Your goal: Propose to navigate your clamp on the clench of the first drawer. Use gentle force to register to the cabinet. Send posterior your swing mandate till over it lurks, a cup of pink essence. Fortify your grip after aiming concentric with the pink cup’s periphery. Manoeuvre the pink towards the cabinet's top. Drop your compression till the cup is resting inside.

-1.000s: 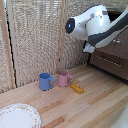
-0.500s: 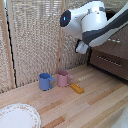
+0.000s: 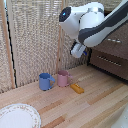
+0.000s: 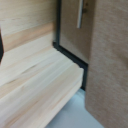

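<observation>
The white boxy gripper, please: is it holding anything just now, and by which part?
Nothing is held. The white boxy gripper hangs in the air, well apart from the pale-pink mug on the light wooden table.

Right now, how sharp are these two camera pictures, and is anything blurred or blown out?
Exterior view: soft and low in detail, yet the pink cup, blue mug and plate read clearly; the gripper is smeared, its fingers indistinct. Wrist view: blurrier overall, wood grain washed out, only a silver bar handle and dark cabinet edges stand out; no harsh glare in either.
</observation>
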